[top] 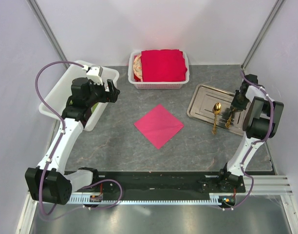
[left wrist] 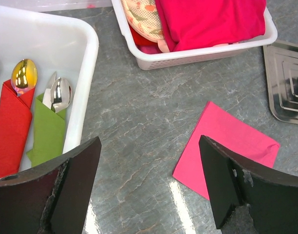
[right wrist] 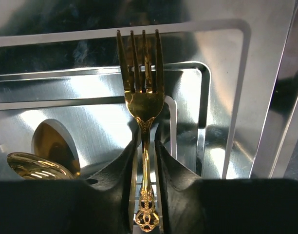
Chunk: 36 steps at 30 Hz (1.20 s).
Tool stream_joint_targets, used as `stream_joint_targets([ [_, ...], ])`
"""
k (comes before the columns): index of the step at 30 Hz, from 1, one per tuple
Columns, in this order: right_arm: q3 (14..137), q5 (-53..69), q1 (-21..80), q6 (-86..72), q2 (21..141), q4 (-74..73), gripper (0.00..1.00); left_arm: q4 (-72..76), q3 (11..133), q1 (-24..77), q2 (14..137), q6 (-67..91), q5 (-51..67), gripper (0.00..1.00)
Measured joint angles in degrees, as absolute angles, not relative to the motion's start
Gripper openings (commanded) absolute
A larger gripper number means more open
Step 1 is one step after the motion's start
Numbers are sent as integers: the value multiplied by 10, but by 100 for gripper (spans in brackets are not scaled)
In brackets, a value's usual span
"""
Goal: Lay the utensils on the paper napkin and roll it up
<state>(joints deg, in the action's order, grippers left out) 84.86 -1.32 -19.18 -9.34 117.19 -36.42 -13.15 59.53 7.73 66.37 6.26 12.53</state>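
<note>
Top view: the pink paper napkin (top: 158,126) lies flat and bare at the middle of the grey bench (top: 115,144), turned corner-on like a diamond. At its 2 o'clock sits a steel tray (top: 202,95) carrying the gold utensils, a spoon (top: 216,111) and, just beside it toward 3 o'clock, a fork (top: 229,119).

My right gripper (right wrist: 145,141) is down on that tray. In my right wrist view its fingers (right wrist: 115,175) stand close on either side of the fork's slim handle, with the tines pointing to 12 o'clock. I cannot tell whether the pads are pressing on the metal. The spoon's bowl shows at 8 o'clock of the fork.

My left gripper (left wrist: 149,146) is spread wide and holds nothing. It hangs above the bench beside the white bin (left wrist: 85,73), which lies at 10 o'clock of the napkin. In the bin are a red bundle (left wrist: 10,126) and a green bundle (left wrist: 49,131). A white basket (left wrist: 197,54) of red napkins (left wrist: 212,19) stands at the napkin's 12 o'clock.
</note>
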Motion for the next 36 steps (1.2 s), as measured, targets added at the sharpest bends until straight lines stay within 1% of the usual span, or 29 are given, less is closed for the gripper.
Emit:
stream_joint_targets([
  [1,848,-13,-194,-95,1172,-362,15,-132,595,77,665,64,125,90],
  [3,846,-8,-198,-96,1172,-359,6,-131,595,77,667,66,123,92],
  [4,845,-5,-200,-96,1172,-357,0,-131,595,77,668,67,122,93],
  [6,844,2,-203,-93,1171,-356,0,-132,595,77,670,69,121,95],
  [9,838,16,-205,-87,1163,-351,0,-132,595,76,671,70,121,95],
  [12,833,32,-204,-83,1147,-350,0,-135,595,76,671,70,122,100],
  [17,833,54,-176,-86,1082,-349,0,-149,595,76,671,67,132,100],
  [21,835,58,-95,-107,1020,-346,0,-151,595,76,673,67,134,100],
  [24,846,50,6,-130,1000,-343,0,-154,595,75,679,68,133,100],
  [29,849,24,163,-171,1002,-340,0,-163,595,75,689,69,130,99],
  [33,851,-8,255,-216,1014,-340,0,-162,595,75,692,72,129,99],
  [36,864,-27,301,-250,1049,-343,0,-162,595,75,696,72,125,99],
])
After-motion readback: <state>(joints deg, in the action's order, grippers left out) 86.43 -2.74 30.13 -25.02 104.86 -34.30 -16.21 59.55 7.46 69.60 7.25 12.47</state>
